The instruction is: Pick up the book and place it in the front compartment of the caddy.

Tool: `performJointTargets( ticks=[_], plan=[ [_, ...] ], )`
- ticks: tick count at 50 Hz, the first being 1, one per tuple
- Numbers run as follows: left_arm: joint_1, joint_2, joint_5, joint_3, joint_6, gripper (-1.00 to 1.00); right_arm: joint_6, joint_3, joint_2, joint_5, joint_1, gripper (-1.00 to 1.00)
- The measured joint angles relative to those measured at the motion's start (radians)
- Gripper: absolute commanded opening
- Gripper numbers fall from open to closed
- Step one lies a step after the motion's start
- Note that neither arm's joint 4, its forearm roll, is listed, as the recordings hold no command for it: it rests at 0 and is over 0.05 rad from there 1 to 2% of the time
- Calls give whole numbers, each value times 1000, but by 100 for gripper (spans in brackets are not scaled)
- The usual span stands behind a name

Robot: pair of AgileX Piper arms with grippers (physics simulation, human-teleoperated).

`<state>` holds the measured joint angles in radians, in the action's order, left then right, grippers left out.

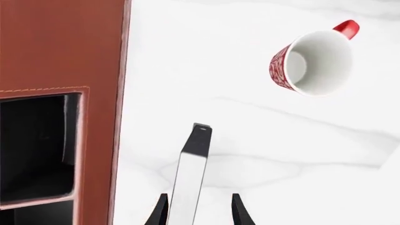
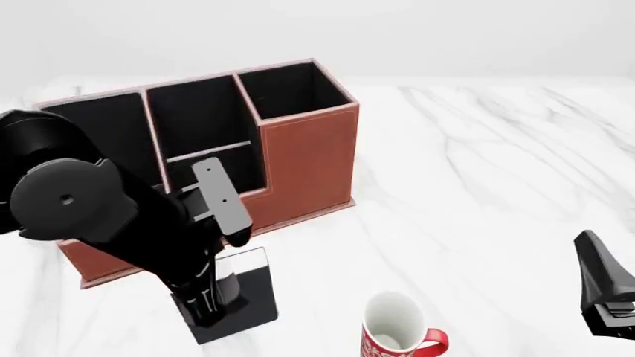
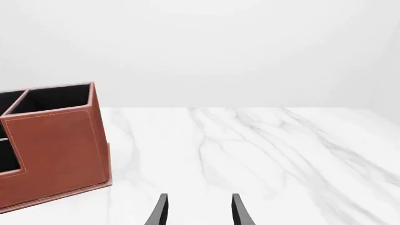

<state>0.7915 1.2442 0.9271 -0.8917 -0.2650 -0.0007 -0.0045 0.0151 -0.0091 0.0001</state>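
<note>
Straddling the upright book (image 2: pixel 243 294), the left gripper (image 1: pixel 198 208) has its jaws apart around it; the book stands on the worktop (image 2: pixel 476 193) just before the caddy (image 2: pixel 308 156). Right gripper (image 3: pixel 198 208) jaws apart, empty.

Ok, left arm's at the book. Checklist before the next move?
1. Book between the left gripper fingers: ok, straddled in the left wrist view.
2. Grip shut on it: not ok, a gap shows beside one finger.
3. Book upright on the table: ok.
4. Mug apart from the book: ok.
5. Caddy front compartment free: cannot tell, the left arm hides part of it.
6. Right gripper out of the way: ok, open, off to the side.
</note>
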Motion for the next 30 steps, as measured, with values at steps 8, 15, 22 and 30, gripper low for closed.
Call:
performJointTargets(
  ticks=[8,15,22,30],
  plan=[
    [-5,9,-22,21,0,100,0,0,0,0,0,100],
    [-8,16,-37,35,1,100,0,0,0,0,0,100],
    [-14,24,-51,48,1,100,0,0,0,0,0,100],
    [-24,30,-64,61,-3,100,0,0,0,0,0,100]
  ],
)
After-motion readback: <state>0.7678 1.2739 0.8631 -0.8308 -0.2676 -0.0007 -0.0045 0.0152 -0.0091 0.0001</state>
